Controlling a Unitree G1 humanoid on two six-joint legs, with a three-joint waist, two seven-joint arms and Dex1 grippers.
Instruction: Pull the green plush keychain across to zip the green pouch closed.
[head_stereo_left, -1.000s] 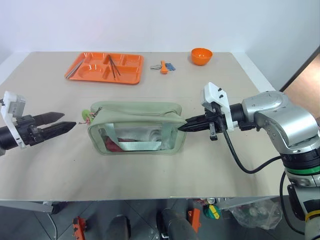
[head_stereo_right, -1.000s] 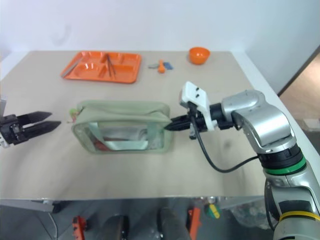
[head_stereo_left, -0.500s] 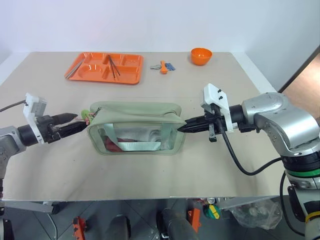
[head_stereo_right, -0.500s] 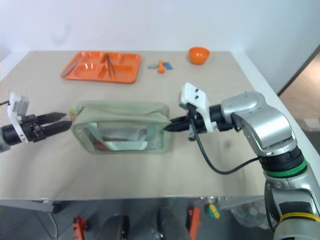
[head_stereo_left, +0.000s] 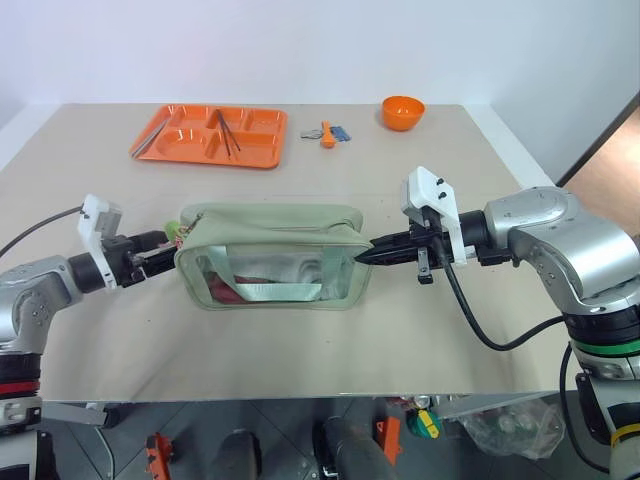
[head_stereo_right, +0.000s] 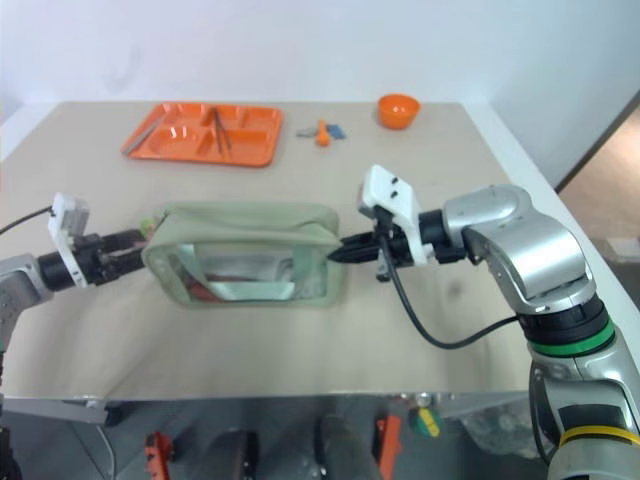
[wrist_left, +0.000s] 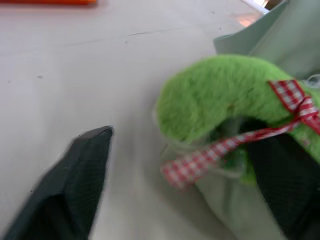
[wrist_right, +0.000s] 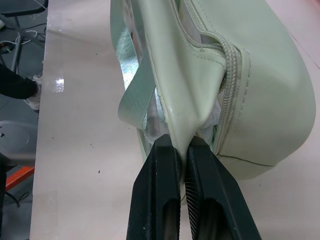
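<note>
The green pouch (head_stereo_left: 270, 232) lies mid-table with its clear window facing me and its top zipper (wrist_right: 231, 70) showing at the right end. The green plush keychain (wrist_left: 220, 97), bright and fuzzy with a red checked ribbon, hangs at the pouch's left end (head_stereo_left: 178, 232). My left gripper (wrist_left: 185, 145) is open. Its fingers (wrist_left: 75, 185) straddle the keychain, and one finger stands clear of the plush. My right gripper (wrist_right: 182, 150) is shut on the fabric at the pouch's right end (head_stereo_left: 365, 255).
An orange tray (head_stereo_left: 170, 148) with utensils sits at the back left. An orange bowl (head_stereo_left: 403, 111) is at the back right, with small orange and blue items (head_stereo_left: 328, 132) between them. The table's front edge (head_stereo_left: 300, 395) runs well below the pouch.
My left gripper has moved right to the pouch's left end and now straddles the keychain, its jaws narrower than before. The right gripper has kept its pinch and place.
</note>
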